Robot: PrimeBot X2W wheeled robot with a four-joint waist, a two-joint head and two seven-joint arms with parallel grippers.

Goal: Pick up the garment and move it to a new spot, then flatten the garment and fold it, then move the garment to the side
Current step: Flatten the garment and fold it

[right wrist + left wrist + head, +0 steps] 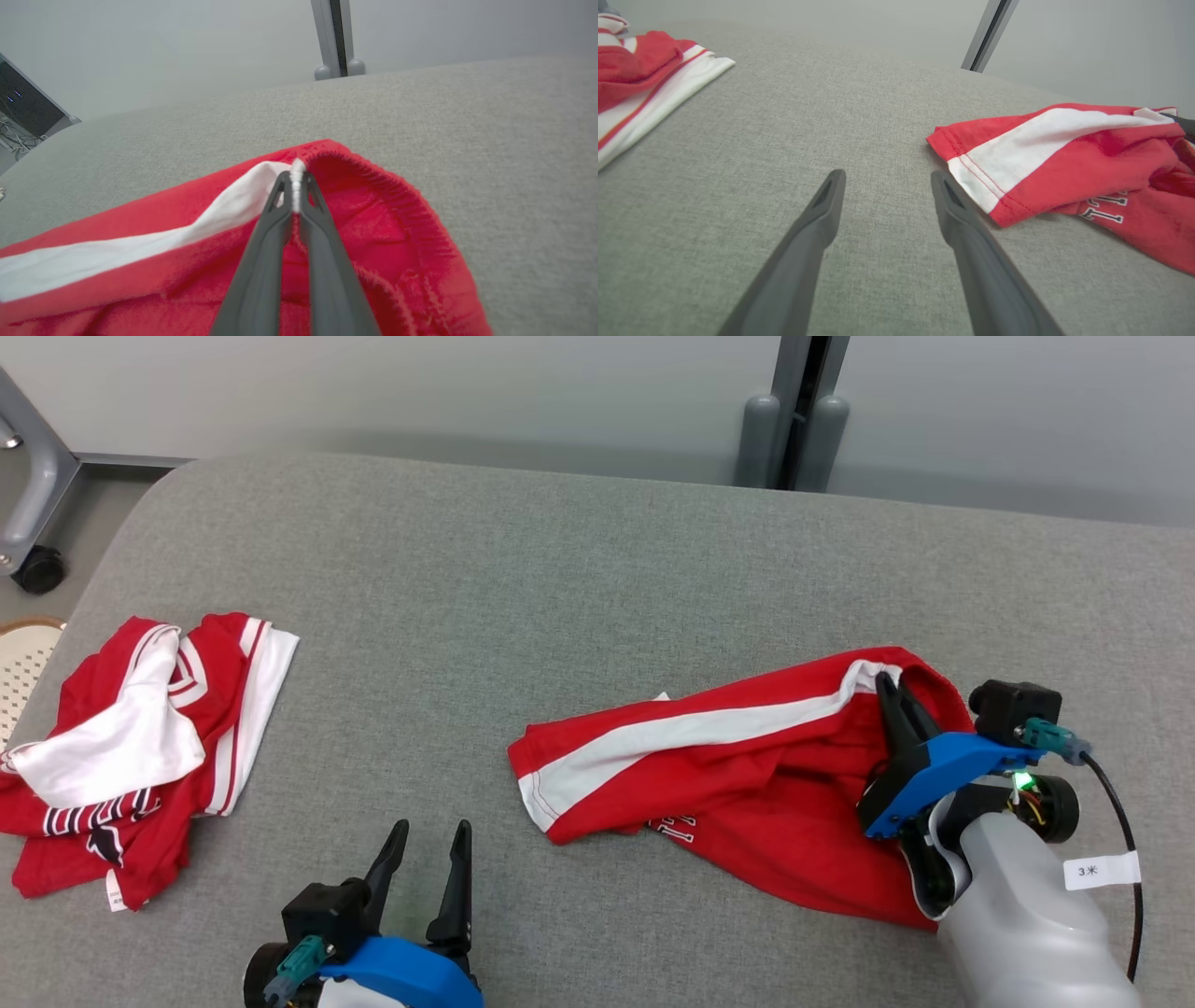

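Note:
A pair of red shorts with a white side stripe (728, 775) lies crumpled on the grey table (560, 579), right of centre. My right gripper (887, 686) is shut on the shorts' waistband where the white stripe ends; in the right wrist view the fingertips (295, 179) pinch the white edge of the shorts (140, 261). My left gripper (431, 835) stands open near the front edge, nothing between its fingers (822, 210). The leg hem of the shorts (1041, 158) lies just to its right, apart from it.
A second red and white garment (140, 747) lies bunched at the table's left edge, also seen as red and white cloth (640, 88) in the left wrist view. A grey post (794, 420) stands behind the table. A caster wheel (37, 569) sits on the floor at far left.

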